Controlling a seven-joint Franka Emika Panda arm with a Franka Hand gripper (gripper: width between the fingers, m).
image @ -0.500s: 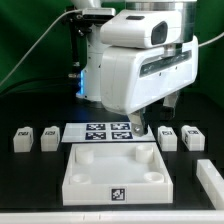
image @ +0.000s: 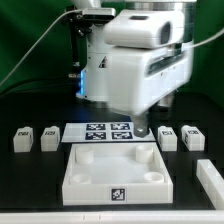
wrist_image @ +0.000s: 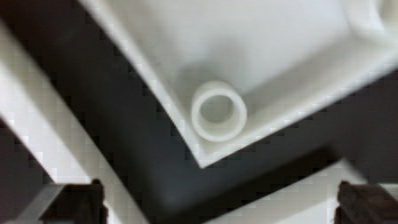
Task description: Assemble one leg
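Several small white legs with tags stand on the black table: two at the exterior view's left (image: 22, 138) (image: 49, 136) and two at its right (image: 168, 137) (image: 192, 136). The large white tray-like piece (image: 80, 180) lies in the middle front. My gripper (image: 141, 127) hangs above the tray's near right corner, in front of the right legs. In the wrist view the gripper (wrist_image: 215, 205) is open and empty, its dark fingertips (wrist_image: 63, 205) wide apart. The tray's corner with a round socket (wrist_image: 219, 110) lies below it. No leg shows in the wrist view.
The marker board (image: 98, 131) lies just behind the tray. Another white part (image: 212, 180) sits at the exterior view's right edge. The arm's bulky white body (image: 140, 60) hides the table behind it.
The gripper has turned slightly, staying above the tray's near right corner. Nothing was picked up or released.
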